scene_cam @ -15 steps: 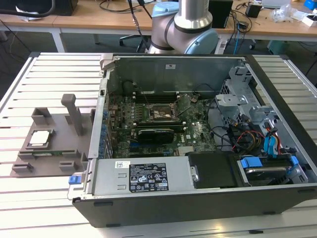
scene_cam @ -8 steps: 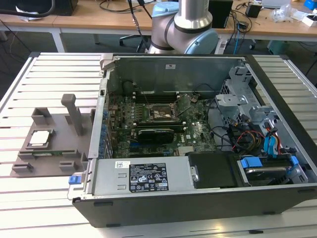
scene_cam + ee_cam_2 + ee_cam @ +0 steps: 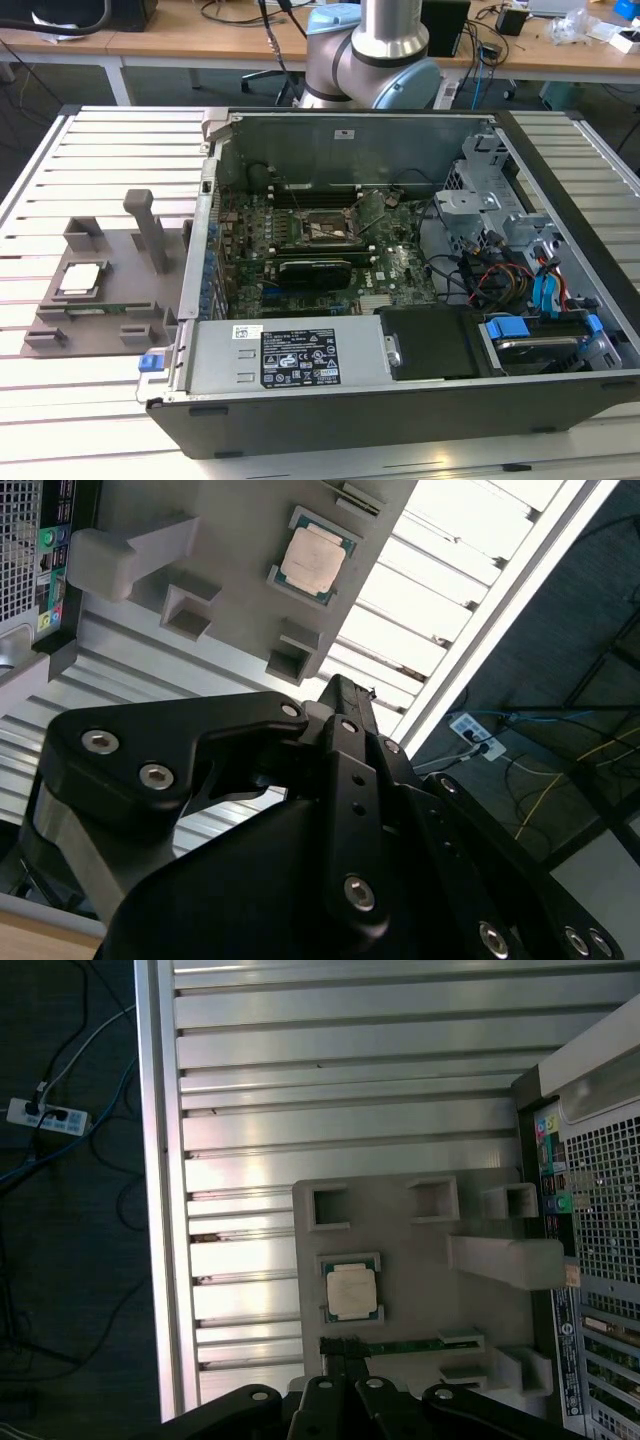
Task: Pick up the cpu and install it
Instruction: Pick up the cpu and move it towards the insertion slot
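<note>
The pincer (image 3: 345,1352) — tips together, empty — hangs clear of the cpu (image 3: 352,1292) in its grey holder (image 3: 400,1225), beside the labelled case (image 3: 600,1210).

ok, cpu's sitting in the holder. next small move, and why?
Probably shift the gripper across until it's centred over the cpu, before any descent. In the first wrist view the cpu lies flat in its pocket on the grey holder, untouched. The gripper is clear of it and appears lined up beside the chip, not over it.
</note>
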`<state>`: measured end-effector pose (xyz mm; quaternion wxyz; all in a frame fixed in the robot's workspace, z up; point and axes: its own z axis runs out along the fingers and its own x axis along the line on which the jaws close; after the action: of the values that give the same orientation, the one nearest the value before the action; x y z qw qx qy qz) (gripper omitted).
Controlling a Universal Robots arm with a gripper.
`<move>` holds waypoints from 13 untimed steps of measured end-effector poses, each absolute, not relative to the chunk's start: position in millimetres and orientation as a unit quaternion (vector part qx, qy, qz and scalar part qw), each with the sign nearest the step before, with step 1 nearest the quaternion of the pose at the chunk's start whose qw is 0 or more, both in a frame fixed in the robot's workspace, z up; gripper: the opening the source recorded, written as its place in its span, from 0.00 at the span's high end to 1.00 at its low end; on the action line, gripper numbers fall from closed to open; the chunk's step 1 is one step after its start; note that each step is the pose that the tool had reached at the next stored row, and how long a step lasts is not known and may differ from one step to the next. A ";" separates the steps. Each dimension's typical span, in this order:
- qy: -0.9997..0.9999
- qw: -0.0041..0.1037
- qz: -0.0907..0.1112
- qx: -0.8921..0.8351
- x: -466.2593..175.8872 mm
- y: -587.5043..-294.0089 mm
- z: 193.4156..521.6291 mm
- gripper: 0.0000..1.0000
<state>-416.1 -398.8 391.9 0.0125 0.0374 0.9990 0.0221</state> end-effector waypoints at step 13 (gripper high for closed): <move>0.999 0.012 0.022 0.037 -416.4 -398.9 391.9 0.58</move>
<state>-416.4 -398.9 391.9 0.0125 0.0374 0.9990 0.0221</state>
